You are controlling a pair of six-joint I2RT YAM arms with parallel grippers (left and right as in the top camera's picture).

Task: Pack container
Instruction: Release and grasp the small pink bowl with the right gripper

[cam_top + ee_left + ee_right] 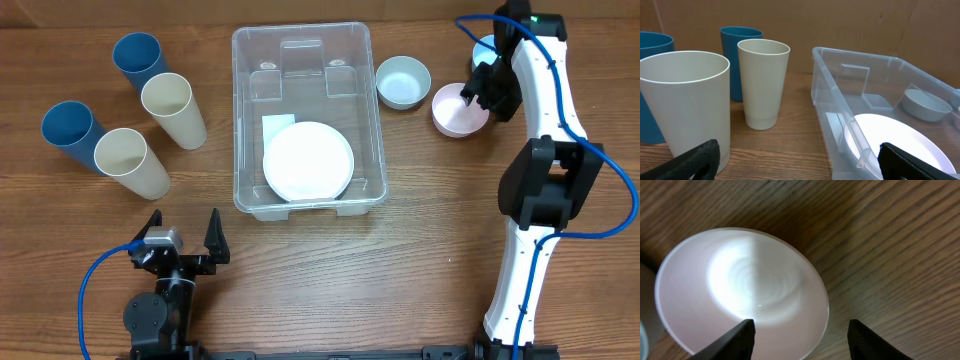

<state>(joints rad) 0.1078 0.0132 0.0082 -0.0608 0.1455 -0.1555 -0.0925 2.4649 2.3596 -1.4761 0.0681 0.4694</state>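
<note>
- You find the container (238, 120) at the middle of the table (400, 260), standing open side up, with its white label on the base.
- A white plate (308, 161) lies flat inside it, in the half nearer the arm bases, partly covering the label.
- The left pincer (183, 230) sits low near its arm base with its jaws spread wide, holding nothing, well apart from the container.
- The right pincer (480, 95) hangs over the pink bowl (458, 110), to the right of the container.
- In the right wrist view its jaws stand apart astride the bowl's rim: one finger (735, 340) is over the bowl's inside, the other over bare wood.
- You cannot tell whether they touch the bowl.
- A pale grey bowl (403, 82) rests just beside the container's right wall.
- Two blue cups (138, 60) and two cream cups (172, 108) stand upright to the left.
</note>
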